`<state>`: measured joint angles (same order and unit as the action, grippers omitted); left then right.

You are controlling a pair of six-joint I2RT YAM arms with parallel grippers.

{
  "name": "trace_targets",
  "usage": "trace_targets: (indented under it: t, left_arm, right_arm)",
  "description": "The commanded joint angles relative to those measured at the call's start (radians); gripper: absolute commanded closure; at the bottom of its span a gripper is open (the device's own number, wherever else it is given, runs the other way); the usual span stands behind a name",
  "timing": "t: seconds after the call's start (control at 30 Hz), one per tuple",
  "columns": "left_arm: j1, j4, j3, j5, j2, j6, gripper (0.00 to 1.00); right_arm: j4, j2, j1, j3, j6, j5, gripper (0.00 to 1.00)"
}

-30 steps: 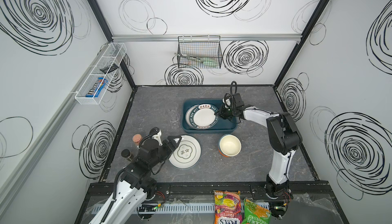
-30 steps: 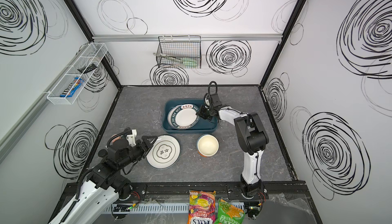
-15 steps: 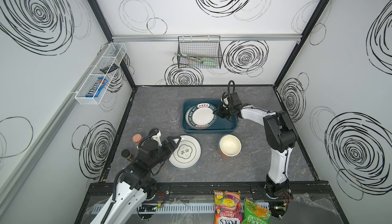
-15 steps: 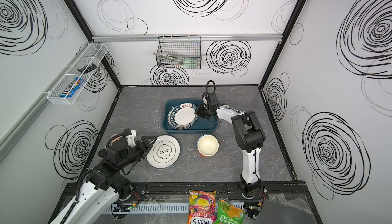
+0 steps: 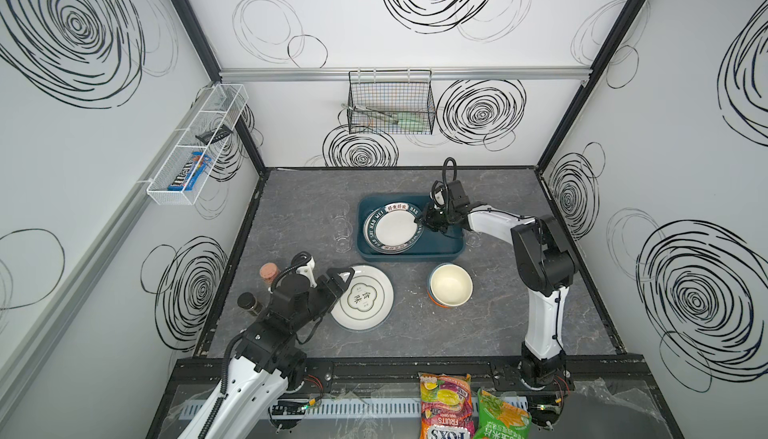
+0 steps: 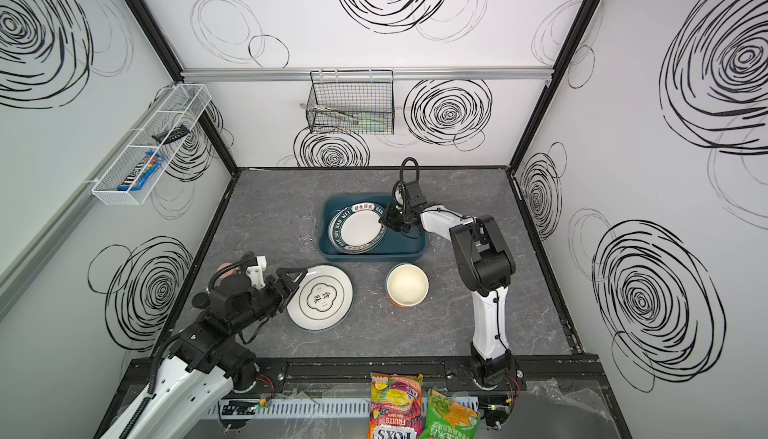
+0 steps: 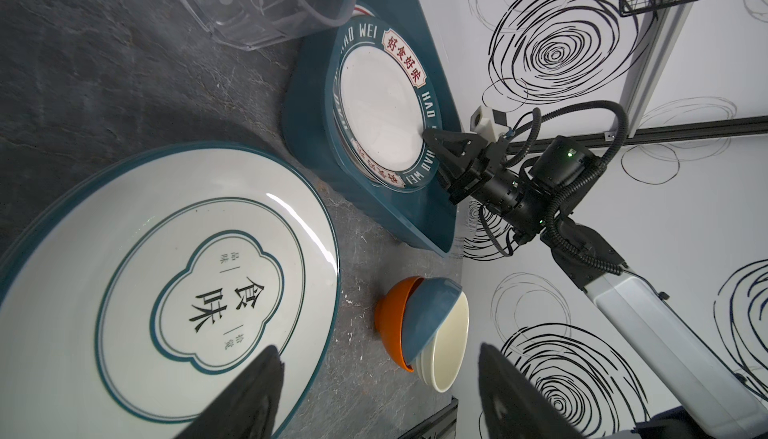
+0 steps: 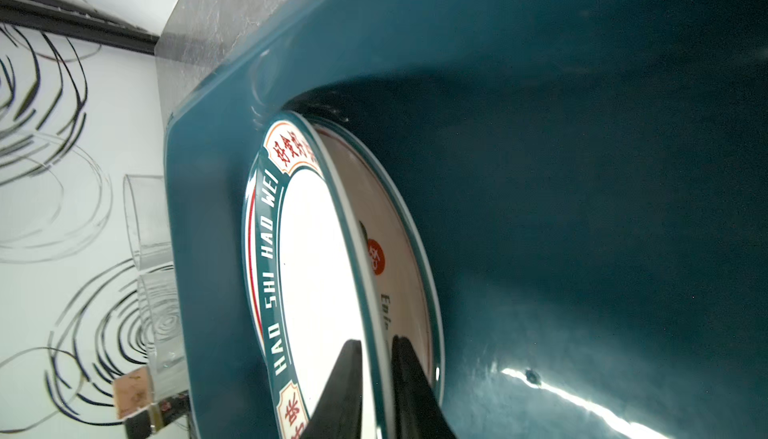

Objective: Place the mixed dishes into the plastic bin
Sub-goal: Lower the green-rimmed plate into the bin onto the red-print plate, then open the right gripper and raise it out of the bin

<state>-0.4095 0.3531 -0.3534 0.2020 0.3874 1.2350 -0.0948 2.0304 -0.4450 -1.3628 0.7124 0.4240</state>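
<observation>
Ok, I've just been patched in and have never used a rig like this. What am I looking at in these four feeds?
Two robot arms, each ending in a two-finger gripper, work on a grey table. Two feeds look down on the whole scene from nearly the same spot; the other two come from a camera on each wrist. The right gripper reaches into the bin, jaws astride the rim of the top plate, which lies on a second plate; whether they pinch it is unclear. The left gripper is open and empty at the edge of the table plate. Stacked bowls, glasses, a cork jar and a dark-lid jar stand outside the bin.
</observation>
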Motion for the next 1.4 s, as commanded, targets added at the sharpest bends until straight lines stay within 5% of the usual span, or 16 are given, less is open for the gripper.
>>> trace_targets:
  t: [0.0,0.37,0.7,0.93,1.37]
  left_arm:
    - [0.009,-0.023,0.011,0.007,0.000,0.008,0.22]
    - [0.011,-0.041,0.021,0.018,0.012,0.014,0.22]
    - [0.012,-0.028,0.027,0.015,-0.001,0.019,0.22]
    - [0.015,-0.009,0.023,0.009,-0.010,0.019,0.22]
    - [0.015,0.113,-0.021,-0.038,0.008,-0.030,0.23]
  right_arm:
    - [-0.035,0.011,-0.010,-0.034,-0.012,-0.030,0.76]
    - [-0.144,0.002,-0.026,-0.060,-0.084,-0.172,0.72]
    - [-0.162,0.028,-0.039,-0.088,-0.100,-0.187,0.71]
    - [-0.194,0.028,-0.045,-0.114,-0.116,-0.206,0.60]
    - [-0.215,-0.127,-0.050,-0.052,-0.151,-0.236,0.61]
